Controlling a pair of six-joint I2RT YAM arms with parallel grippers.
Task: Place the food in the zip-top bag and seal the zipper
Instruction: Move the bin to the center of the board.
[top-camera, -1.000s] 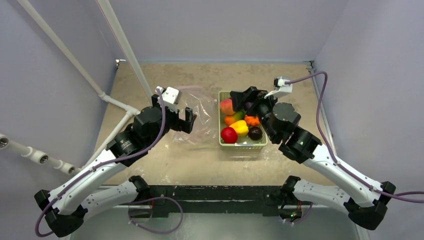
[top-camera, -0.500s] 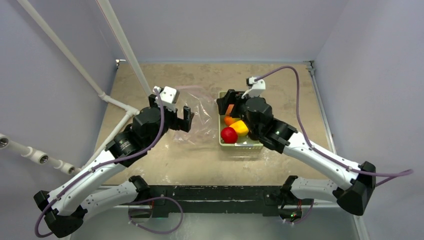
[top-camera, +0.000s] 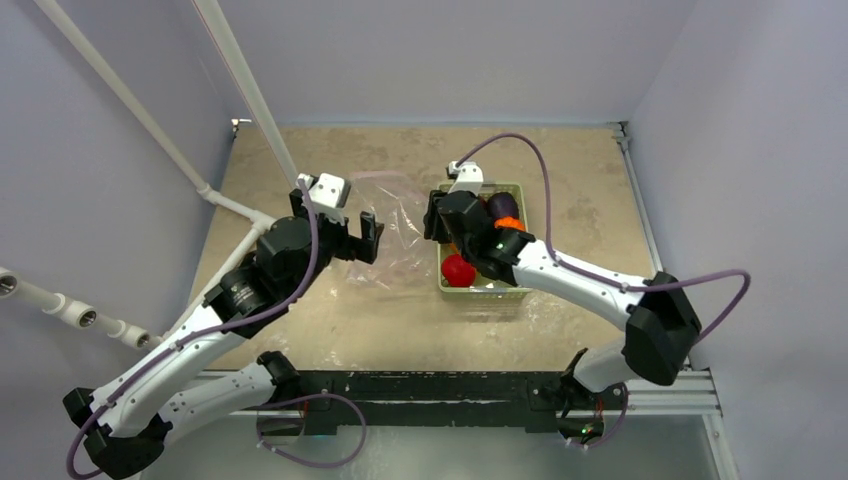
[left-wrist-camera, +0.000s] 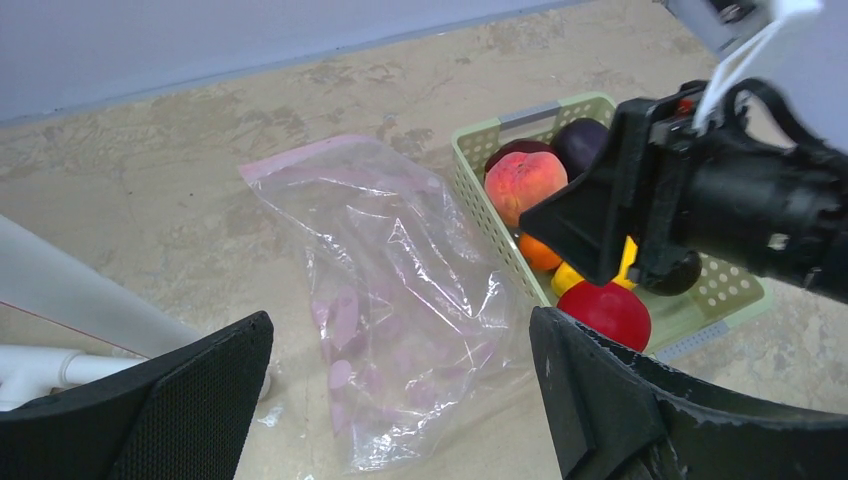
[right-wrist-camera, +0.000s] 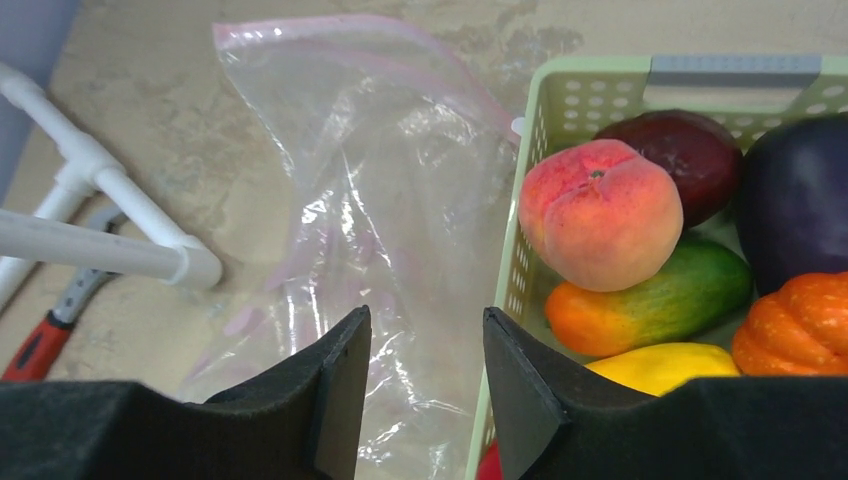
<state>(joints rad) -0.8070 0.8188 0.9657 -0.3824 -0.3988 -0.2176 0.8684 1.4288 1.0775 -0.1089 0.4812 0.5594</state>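
The table (top-camera: 580, 170) spreads tan and mottled under both my arms. On it the zip-top bag (right-wrist-camera: 370, 200) lies flat and crinkled, just beside the pale green basket (right-wrist-camera: 560, 80) and on its left, with its mouth turned toward the far wall.

My left fingers (left-wrist-camera: 400, 330) are spread as wide as they go, grasping nothing. They hover over the left side of the bag. My right fingers (right-wrist-camera: 426, 320) stand partly apart with only a narrow gap between them, and nothing is in it. They hang above the line where the bag meets the basket's left wall.

All the food sits in the basket: the purple eggplant (right-wrist-camera: 800, 200) at the far right, the peach (right-wrist-camera: 600, 212) on top near the left wall, and the dark plum (right-wrist-camera: 690, 150) behind it. Under the peach lies an orange-and-green fruit (right-wrist-camera: 650, 305), with the pumpkin (right-wrist-camera: 800, 325) to its right. The yellow pepper (right-wrist-camera: 660, 372) and the red apple (left-wrist-camera: 605, 312) are nearest me.

The zipper (right-wrist-camera: 310, 30) — a thin pink strip — runs along the bag's far edge.
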